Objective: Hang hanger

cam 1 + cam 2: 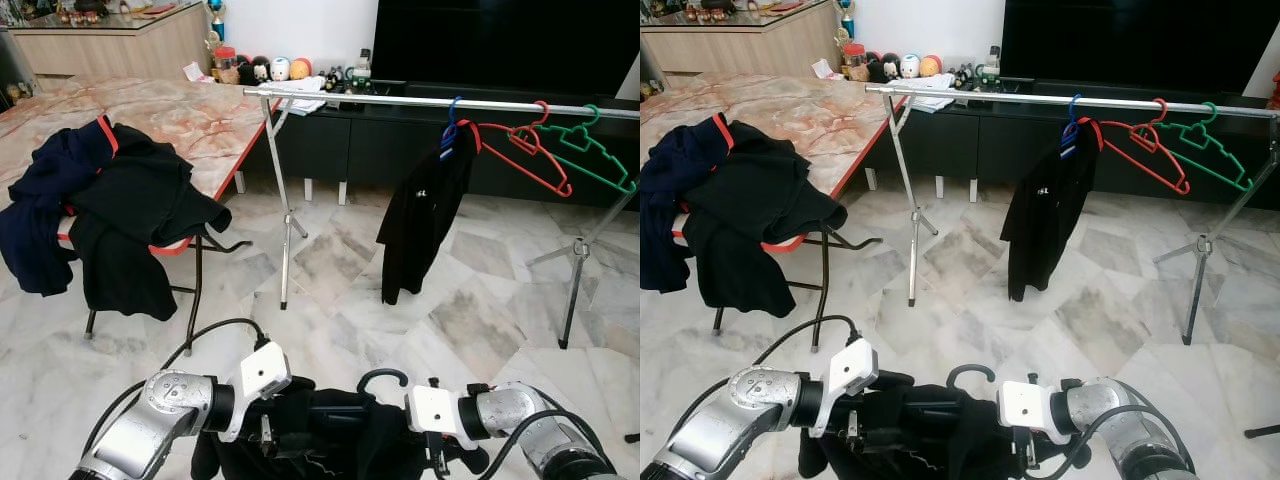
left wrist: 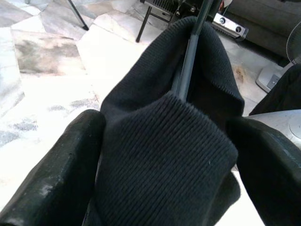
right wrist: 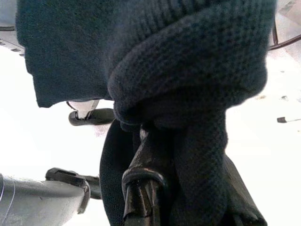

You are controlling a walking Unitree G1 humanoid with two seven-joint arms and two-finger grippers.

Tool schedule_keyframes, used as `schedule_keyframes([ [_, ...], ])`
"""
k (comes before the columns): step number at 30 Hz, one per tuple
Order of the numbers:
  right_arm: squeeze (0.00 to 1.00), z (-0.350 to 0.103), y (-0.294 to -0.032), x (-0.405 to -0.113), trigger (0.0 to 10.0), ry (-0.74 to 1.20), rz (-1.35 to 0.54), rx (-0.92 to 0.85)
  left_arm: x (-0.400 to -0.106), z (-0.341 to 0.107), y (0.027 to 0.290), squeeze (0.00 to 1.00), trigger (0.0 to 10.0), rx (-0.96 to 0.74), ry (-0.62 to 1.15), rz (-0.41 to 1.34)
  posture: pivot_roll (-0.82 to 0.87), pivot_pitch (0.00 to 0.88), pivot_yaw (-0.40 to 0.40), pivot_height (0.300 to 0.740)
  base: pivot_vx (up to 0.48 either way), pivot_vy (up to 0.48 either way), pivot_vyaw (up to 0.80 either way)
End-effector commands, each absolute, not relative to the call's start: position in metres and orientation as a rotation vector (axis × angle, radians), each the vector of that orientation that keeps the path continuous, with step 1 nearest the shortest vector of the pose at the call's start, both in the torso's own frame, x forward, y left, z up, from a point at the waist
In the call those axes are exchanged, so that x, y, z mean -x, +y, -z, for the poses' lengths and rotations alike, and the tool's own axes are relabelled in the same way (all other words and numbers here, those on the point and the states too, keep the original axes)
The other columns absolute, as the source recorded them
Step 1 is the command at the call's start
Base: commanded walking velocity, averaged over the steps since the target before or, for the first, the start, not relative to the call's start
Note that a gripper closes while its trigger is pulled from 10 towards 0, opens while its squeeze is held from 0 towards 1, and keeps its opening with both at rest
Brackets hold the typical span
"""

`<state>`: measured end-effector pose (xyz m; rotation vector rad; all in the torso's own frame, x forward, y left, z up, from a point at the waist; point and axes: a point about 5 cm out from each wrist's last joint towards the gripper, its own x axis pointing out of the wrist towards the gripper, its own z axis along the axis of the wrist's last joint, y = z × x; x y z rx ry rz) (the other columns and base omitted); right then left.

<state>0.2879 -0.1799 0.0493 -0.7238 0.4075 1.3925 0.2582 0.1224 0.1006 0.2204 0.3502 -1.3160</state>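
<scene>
Low in front of me, a black knit garment (image 1: 335, 435) sits on a black hanger whose hook (image 1: 383, 377) points up. My left gripper (image 1: 272, 436) is open around the garment's left side, and its fingers (image 2: 56, 165) are wide apart with the knit cloth and the hanger bar (image 2: 188, 61) between them. My right gripper (image 1: 437, 460) is shut on the right side, with cloth bunched over its finger (image 3: 143, 188). Ahead stands a silver clothes rail (image 1: 400, 100). Near its right end hang a black garment (image 1: 420, 215) on a blue hanger, an empty red hanger (image 1: 525, 150) and an empty green hanger (image 1: 590, 150).
At the left is a marble-topped table (image 1: 190, 115) with a pile of dark clothes (image 1: 110, 200) draped over its near edge. The rail's stands (image 1: 285, 225) rest on the marble floor. Behind the rail are a low black cabinet (image 1: 330, 140) and a dark screen.
</scene>
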Motion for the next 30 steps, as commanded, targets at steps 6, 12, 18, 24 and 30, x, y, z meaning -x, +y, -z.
schedule_keyframes([
  [6, 0.0, -0.0673, -0.1663, -0.3, 0.0, 0.287, -1.389, 0.703, -0.2575, -0.0962, 0.1191, 0.0, 2.7, -0.247, 0.375, 1.332, 0.04, 0.062, 0.002, 0.74, 0.0, 0.0, 0.0],
  [12, 0.0, -0.0691, -0.1657, -0.3026, 0.0, 0.294, -1.383, 0.702, -0.2578, -0.0948, 0.1193, 0.0, 0.0, -0.295, 0.393, 1.338, 0.03, 0.065, 0.004, 0.74, 0.0, 0.0, 0.0],
  [18, 0.0, -0.071, -0.1618, -0.305, 0.0, 0.29, -1.382, 0.697, -0.2602, -0.0965, 0.1169, 0.0, 0.0, -0.305, 0.386, 1.331, 0.03, 0.066, 0.004, 0.74, 0.0, 0.0, 0.0],
  [24, 0.0, -0.0712, -0.1593, -0.3058, 0.0, 0.288, -1.381, 0.692, -0.2623, -0.099, 0.1137, 0.0, 0.0, -0.297, 0.37, 1.326, 0.04, 0.065, 0.003, 0.74, 0.0, 0.0, 0.0],
  [30, 0.0, -0.0711, -0.1584, -0.3063, 0.0, 0.29, -1.376, 0.687, -0.2637, -0.0998, 0.1105, 0.0, 0.0, -0.289, 0.36, 1.325, 0.04, 0.067, 0.002, 0.74, 0.0, 0.0, 0.0],
])
